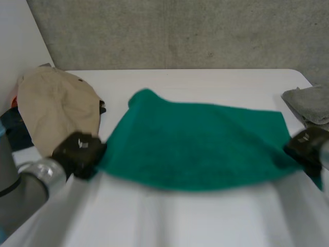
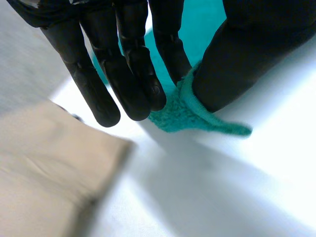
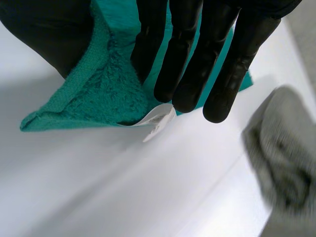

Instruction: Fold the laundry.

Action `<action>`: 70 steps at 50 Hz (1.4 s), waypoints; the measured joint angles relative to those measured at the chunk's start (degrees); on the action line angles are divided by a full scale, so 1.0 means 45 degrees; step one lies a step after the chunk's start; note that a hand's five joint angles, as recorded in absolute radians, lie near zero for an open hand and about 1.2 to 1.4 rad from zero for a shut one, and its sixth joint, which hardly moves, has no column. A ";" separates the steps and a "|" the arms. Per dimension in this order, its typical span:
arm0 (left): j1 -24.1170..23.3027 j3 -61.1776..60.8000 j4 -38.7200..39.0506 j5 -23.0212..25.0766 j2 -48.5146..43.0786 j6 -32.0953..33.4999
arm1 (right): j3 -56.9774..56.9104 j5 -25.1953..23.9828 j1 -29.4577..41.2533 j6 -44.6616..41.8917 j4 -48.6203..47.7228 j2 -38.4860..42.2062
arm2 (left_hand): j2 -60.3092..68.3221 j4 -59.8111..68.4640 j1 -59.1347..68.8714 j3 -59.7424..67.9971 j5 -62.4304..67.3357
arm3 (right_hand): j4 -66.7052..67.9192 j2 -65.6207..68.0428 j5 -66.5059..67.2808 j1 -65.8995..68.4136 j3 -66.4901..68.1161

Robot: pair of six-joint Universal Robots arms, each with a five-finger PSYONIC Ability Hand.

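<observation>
- Towel point(image 1: 195, 144), green and fluffy, stretches wide across the middle of the white counter point(image 1: 205, 82). Its near edge runs from one hand to the other, and its far left corner curls up a little.
- Left hand point(image 1: 77, 153) is at the towel's near left corner. In the left wrist view the towel point(image 2: 182, 113) corner is pinched between the thumb and one straight finger of the left hand point(image 2: 123, 74). The other fingers reach out straight beside it, close together. The pinched corner hangs just off the counter point(image 2: 222, 187).
- Right hand point(image 1: 307, 145) is at the near right corner. In the right wrist view the towel point(image 3: 103, 94) passes between the thumb and the straight fingers of the right hand point(image 3: 197, 49), which press it between them. A small white label point(image 3: 159, 121) sticks out of the towel's edge just below the fingertips, above the counter point(image 3: 98, 187).
- Beige garment point(image 1: 56, 108) lies in a heap at the counter's left side, just beyond the left hand and beside the towel's left edge. It also shows near that hand's fingertips point(image 2: 44, 168).
- Grey cloth point(image 1: 308, 103) lies at the counter's right edge, near the right hand and apart from the towel. It also shows beside that hand's fingers point(image 3: 281, 163).
- Grey wall point(image 1: 180, 31) rises behind the counter.
</observation>
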 measured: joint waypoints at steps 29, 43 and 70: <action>-0.1853 0.4882 0.3418 -0.0853 -0.4348 0.0966 | -0.1473 0.0645 -0.0180 -0.0623 -0.4668 0.2280 | 0.0000 0.0000 -0.0002 0.0000 0.0000 | 0.0000 0.0000 0.0000 0.0000 0.0000; -0.1261 1.4989 0.5775 -0.1673 -0.7230 0.0227 | -0.8573 0.0875 0.1460 0.0434 -1.0301 0.3137 | 0.0000 0.0005 0.0000 0.0001 0.0000 | 0.0000 0.0000 0.0001 0.0000 0.0001; -0.0332 0.5885 0.7234 0.0113 -0.5251 -0.1754 | -0.2819 0.0724 0.1609 0.1689 -0.9910 0.3150 | 0.0002 0.0004 -0.0002 0.0001 0.0000 | 0.0003 0.0000 0.0021 0.0000 0.0001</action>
